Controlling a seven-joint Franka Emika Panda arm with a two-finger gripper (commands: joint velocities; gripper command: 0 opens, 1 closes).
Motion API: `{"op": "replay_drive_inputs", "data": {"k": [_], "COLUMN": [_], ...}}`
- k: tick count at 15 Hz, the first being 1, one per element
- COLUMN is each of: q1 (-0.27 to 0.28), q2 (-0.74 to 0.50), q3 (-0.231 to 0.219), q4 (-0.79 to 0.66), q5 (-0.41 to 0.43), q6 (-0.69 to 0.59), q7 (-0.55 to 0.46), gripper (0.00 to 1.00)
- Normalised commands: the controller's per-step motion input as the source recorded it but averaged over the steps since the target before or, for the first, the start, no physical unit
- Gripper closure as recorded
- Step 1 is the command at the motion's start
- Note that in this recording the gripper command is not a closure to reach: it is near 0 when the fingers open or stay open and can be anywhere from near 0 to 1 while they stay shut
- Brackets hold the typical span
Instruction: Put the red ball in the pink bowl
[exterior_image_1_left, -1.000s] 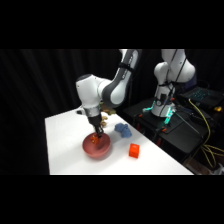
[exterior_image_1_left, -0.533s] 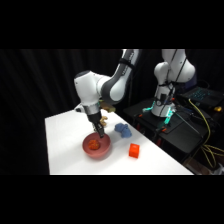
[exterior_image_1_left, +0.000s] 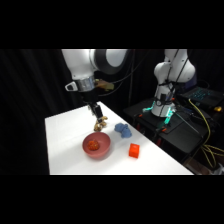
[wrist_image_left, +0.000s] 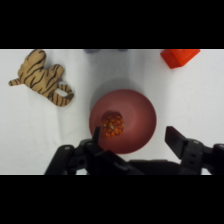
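Placement done: red ball (wrist_image_left: 112, 125) rests inside pink bowl (wrist_image_left: 142, 107) near counter (wrist_image_left: 30, 130) front edge; claw (wrist_image_left: 135, 137) above, fingers apart, empty; nothing left.

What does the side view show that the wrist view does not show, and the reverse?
Only the side view shows the arm's body, and the gripper raised above the table. Only the wrist view shows the striped toy tiger whole, and the open fingers apart above the rim. Both show the red ball inside the pink bowl and the red cube.
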Motion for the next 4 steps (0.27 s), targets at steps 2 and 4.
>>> {"op": "replay_drive_inputs", "data": {"k": [2, 4], "q1": [0.04, 0.034], "q2": [-0.19, -0.1], "q3": [-0.011, -0.01], "q4": [0.32, 0.26], "q5": [-0.068, -0.067], "q6": [-0.49, -0.37], "q7": [0.13, 0.09], "gripper": [0.0, 0.0]}}
